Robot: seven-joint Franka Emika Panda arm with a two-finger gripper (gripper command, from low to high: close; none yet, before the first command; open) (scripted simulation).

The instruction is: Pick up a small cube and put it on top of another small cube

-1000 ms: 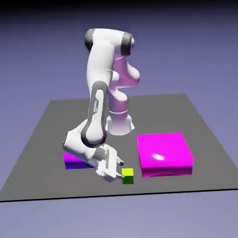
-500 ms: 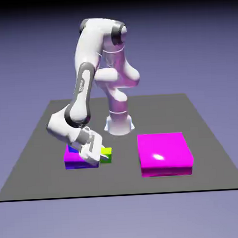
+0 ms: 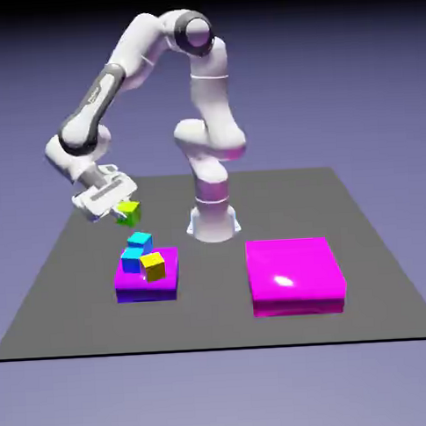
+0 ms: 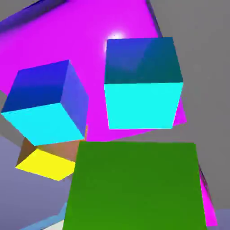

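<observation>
Lime cube [image 3: 127,211] hangs in the air at the exterior view's left, clamped between the two fingers of the tool [image 3: 119,206], clear of the grey surface [image 3: 360,270]. The arm carries it high, I judge, so that it can pass over the other cubes without knocking them. Below it and a little toward the exterior view's right lies a flat purple-magenta slab [image 3: 146,286] bearing three small cubes close together: the pale turquoise cube [image 3: 141,240] farthest back, a deeper blue cube [image 3: 132,259] just in front of it, and a yellow-orange cube [image 3: 153,267] beside that. A larger magenta block [image 3: 294,275] sits well apart, playing no part (as far as I can judge).

From the hand view, the lime cube [image 4: 134,186] fills the lower part of the picture, hiding the fingertips, which fits a firm grasp. Beyond it, the turquoise cube [image 4: 143,83] shows nearly straight ahead, the blue cube [image 4: 47,108] off to one side, the yellow-orange cube [image 4: 45,161] peeking out beside it. The tool seems aimed roughly at the turquoise one, so what is left is lining up and lowering.
</observation>
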